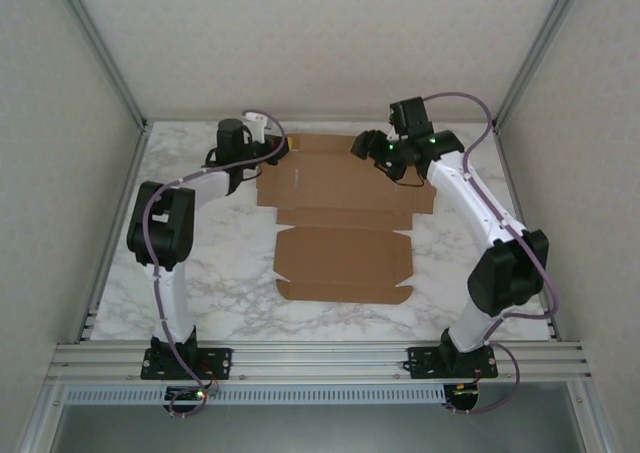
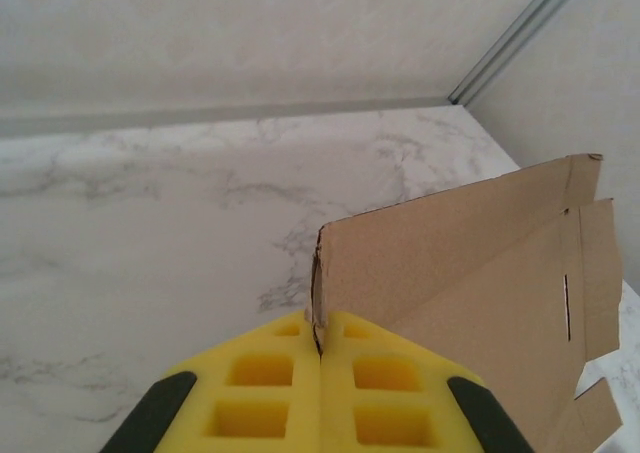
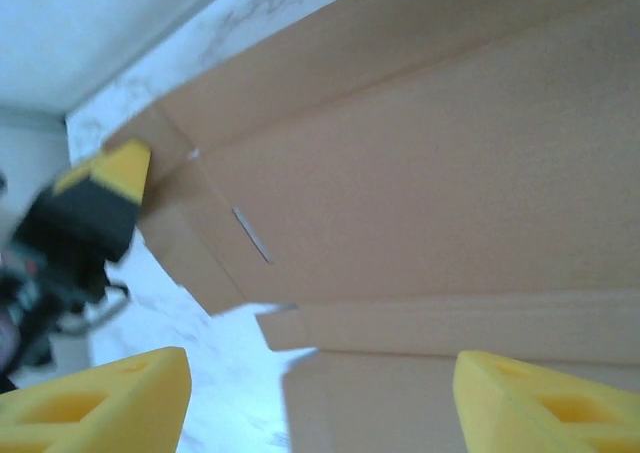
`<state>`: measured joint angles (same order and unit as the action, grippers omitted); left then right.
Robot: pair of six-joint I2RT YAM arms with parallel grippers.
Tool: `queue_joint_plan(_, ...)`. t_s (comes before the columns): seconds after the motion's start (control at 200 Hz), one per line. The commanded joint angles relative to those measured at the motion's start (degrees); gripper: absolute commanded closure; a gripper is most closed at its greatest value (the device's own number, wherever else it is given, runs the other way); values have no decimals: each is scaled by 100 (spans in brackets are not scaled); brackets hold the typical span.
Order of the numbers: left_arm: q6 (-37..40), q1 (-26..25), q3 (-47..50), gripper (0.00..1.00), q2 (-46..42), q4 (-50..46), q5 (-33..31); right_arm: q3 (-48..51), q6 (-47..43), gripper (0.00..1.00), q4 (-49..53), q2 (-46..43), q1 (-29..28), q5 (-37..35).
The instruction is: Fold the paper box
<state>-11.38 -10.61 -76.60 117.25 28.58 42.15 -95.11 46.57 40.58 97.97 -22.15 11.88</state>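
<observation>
Brown paper box on the marble table, one flap pinched.
From above, the flat cardboard paper box (image 1: 345, 223) lies from the middle of the table (image 1: 200, 293) to near its far edge. The left gripper (image 1: 262, 158) and right gripper (image 1: 366, 145) are at its far corners, their tips hard to see. Left wrist: soft yellow pads (image 2: 260, 383) squeeze a lifted flap's corner. Right wrist, blurry: yellow fingertips (image 3: 110, 398) spread wide, the box cut off.
</observation>
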Motion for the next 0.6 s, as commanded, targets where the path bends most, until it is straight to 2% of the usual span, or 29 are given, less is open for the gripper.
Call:
queue_joint_plan(0.0, 315, -103, 242, 100, -362, 776, -52, -317, 1522, 43, 281, 352, 37, 260)
queue_joint_plan(0.035, 335, -123, 308, 100, -414, 838, -75, -378, 1769, 47, 165, 412, 40, 251)
queue_joint_plan(0.09, 338, -151, 448, 100, -510, 1004, -85, -550, 2111, 47, 176, 512, 46, 124)
queue_joint_plan(0.2, 340, -169, 698, 100, -690, 1246, -162, -1084, 2559, 31, 391, 855, 107, -41)
queue_joint_plan(0.366, 437, -178, 898, 100, -851, 1362, -146, -1541, 3142, 23, 336, 1421, 301, 125)
queue_joint_plan(0.451, 550, -178, 998, 100, -935, 1352, -139, -1733, 3444, 23, 473, 1636, 379, 120)
queue_joint_plan(0.596, 728, -178, 1189, 100, -1093, 1406, -130, -1831, 3802, 29, 561, 1752, 420, -198)
